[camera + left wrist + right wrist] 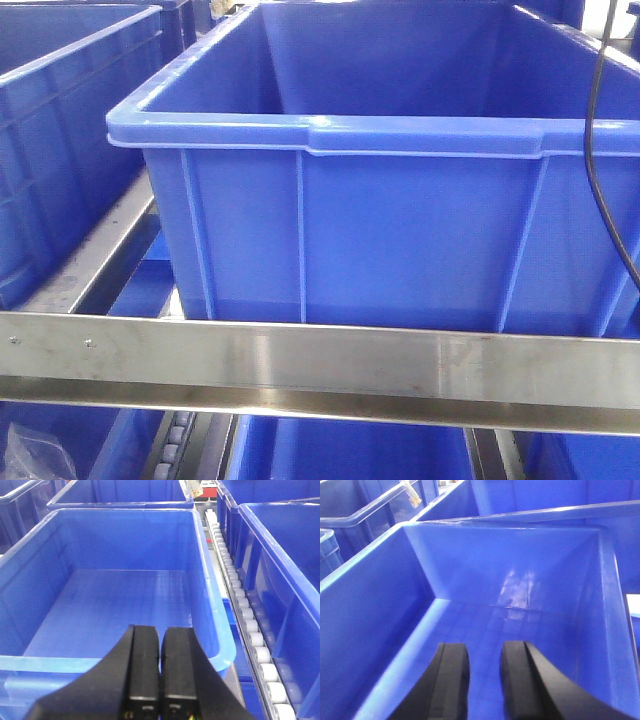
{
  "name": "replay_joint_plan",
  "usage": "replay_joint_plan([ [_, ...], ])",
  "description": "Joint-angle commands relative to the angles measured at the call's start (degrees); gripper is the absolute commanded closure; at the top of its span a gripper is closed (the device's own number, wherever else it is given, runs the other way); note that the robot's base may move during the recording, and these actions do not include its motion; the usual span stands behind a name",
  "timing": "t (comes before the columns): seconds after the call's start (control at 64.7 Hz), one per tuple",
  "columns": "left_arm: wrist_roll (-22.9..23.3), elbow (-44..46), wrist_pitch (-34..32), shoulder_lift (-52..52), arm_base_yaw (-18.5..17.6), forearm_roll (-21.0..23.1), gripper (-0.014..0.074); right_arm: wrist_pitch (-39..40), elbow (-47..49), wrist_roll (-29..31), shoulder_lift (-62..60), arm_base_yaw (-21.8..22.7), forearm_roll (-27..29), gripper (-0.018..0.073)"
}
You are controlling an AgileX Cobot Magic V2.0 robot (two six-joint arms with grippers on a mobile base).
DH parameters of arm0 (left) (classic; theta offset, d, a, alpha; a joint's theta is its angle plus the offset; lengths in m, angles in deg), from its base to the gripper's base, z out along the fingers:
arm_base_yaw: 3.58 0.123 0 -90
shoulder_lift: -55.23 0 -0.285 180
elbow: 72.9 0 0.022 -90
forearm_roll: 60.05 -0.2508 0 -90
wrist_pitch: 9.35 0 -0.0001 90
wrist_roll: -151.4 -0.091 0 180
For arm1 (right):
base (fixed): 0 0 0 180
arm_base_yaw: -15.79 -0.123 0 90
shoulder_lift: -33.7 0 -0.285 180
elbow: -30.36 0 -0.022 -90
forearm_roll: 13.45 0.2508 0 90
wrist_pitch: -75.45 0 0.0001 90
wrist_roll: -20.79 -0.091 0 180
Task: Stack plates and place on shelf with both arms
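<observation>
Blue plastic crates (400, 200) on a steel roller rack (320, 365) fill every view. Left claw (160, 672) hangs over one crate's near rim, fingers pressed together, empty. Right claw (485, 680) hovers inside a crate, slightly parted, holding nothing.

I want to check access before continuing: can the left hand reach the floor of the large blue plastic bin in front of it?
Probably yes. The left hand, shut and holding nothing, hovers over the near rim of the large blue plastic bin, whose open top and bare floor leave the way free.

front view: three blue bins (400, 230) at shelf level, steel rails (320, 365), one black cable (595, 150). left wrist: four bins, one roller track (245, 615), one end effector (160, 672). right wrist: one end effector (484, 677).
</observation>
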Motion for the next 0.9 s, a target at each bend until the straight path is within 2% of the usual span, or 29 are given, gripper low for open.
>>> replay_joint_plan([
  [0.0,0.17,1.84,-4.92,0.44,0.02,0.5,0.0514,3.95,1.67,0.89,-3.74,0.75,-0.21,0.0261],
  [0.046,0.17,1.84,-4.92,0.44,0.02,0.5,0.0514,2.88,1.07,1.77,-5.33,1.6,-0.21,0.0301],
  [0.17,0.17,1.84,-4.92,0.44,0.02,0.5,0.0514,1.37,-2.72,5.22,-10.57,6.28,-0.21,0.0519],
  [0.325,0.17,1.84,-4.92,0.44,0.02,0.5,0.0514,0.91,-10.95,5.27,-20.24,13.21,-2.74,0.0505],
  [0.433,0.17,1.84,-4.92,0.44,0.02,0.5,0.0514,-0.44,-16.11,5.27,-28.15,15.91,-3.2,0.0505],
  [0.757,0.17,1.84,-4.92,0.44,0.02,0.5,0.0514,-13.66,-25.16,5.22,-52.7,16.05,-3.13,0.0505],
  [0.881,0.17,1.84,-4.92,0.44,0.02,0.5,0.0514,-22.84,-25.44,5.22,-60.69,16.05,-3.13,0.0505],
])
